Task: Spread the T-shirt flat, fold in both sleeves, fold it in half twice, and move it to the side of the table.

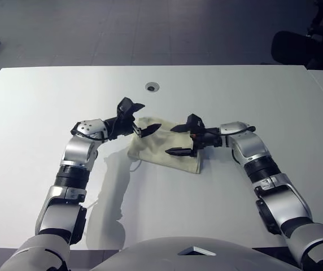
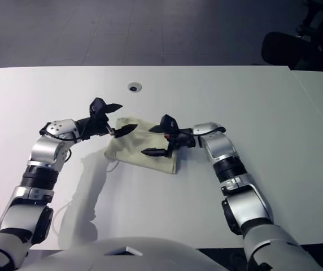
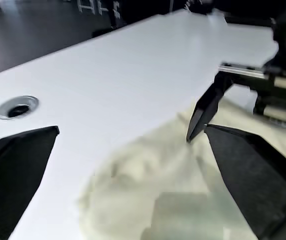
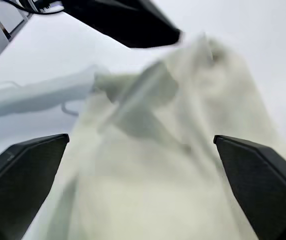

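**T-shirt: handling properties and grasp points**

The T-shirt (image 1: 155,145) lies near the middle of the desk (image 1: 235,90) as a compact, pale, roughly rectangular bundle, apparently already folded. A round cable hole (image 1: 152,86) sits in the desk farther from the robot, well apart from the cloth.

**Gripper state.** The left gripper (image 1: 141,118) is released, fingers spread wide, and hovers over the far left corner of the bundle. The right gripper (image 1: 178,140) is also released, fingers apart, and is positioned over the right half. Neither grasps any cloth.

**Expected handling.** The material is judged light, soft and limp. It will not hold its shape when lifted by one point, and loose layers are likely to slide apart or unfold. It is not fragile. The smooth desk surface probably lets the bundle slip if it is pushed.

**Recommended hold.** Pinch through all layers at two opposite edges or corners, one gripper on each side, and keep the bundle low during transfer.

**Limits of observation.** The number of layers cannot be counted. Sleeves and collar are tucked away or hidden. The grippers cover parts of the top surface. Both wrist views are blurred, so the cloth edges there are hard to make out.
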Controlling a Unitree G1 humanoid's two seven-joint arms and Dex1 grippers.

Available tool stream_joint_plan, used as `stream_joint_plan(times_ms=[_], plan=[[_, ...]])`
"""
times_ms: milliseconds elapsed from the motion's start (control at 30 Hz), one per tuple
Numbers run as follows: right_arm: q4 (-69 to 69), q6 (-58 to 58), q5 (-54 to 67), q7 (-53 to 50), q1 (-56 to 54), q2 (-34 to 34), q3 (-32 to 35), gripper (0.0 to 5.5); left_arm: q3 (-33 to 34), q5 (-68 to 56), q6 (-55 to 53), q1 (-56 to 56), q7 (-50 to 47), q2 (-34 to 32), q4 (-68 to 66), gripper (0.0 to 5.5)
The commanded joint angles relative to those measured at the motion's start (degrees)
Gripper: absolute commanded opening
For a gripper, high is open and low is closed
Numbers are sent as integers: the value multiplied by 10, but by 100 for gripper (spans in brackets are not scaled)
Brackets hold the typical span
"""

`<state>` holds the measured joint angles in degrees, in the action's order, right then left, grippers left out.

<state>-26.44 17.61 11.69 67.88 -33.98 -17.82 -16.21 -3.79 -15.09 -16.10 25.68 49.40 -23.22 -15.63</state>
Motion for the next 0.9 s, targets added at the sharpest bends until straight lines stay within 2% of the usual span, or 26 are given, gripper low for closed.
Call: stream_joint_plan(times_ms=[33, 300, 433, 567, 733, 900], plan=[[-36, -28, -23, -21, -32, 34, -12, 538, 37, -16, -18, 15, -37, 5, 4, 540], [-156, -110, -98, -65, -34, 41, -32, 538, 72, -10, -11, 62, -102, 16, -20, 540], [-168, -137, -123, -74, -4, 9, -33, 538, 95, -10, -4, 80, -137, 19, -32, 540], [-170, -159, -142, -106, 66, -55, -20, 538, 128, -12, 3, 92, -181, 17, -31, 540], [-235, -135, -121, -268, 158, -107, 69, 538, 144, -15, -16, 58, -225, 25, 44, 540], [-310, -87, -71, -475, 249, -110, 166, 538, 144, -9, -68, -15, -311, 63, 168, 540]])
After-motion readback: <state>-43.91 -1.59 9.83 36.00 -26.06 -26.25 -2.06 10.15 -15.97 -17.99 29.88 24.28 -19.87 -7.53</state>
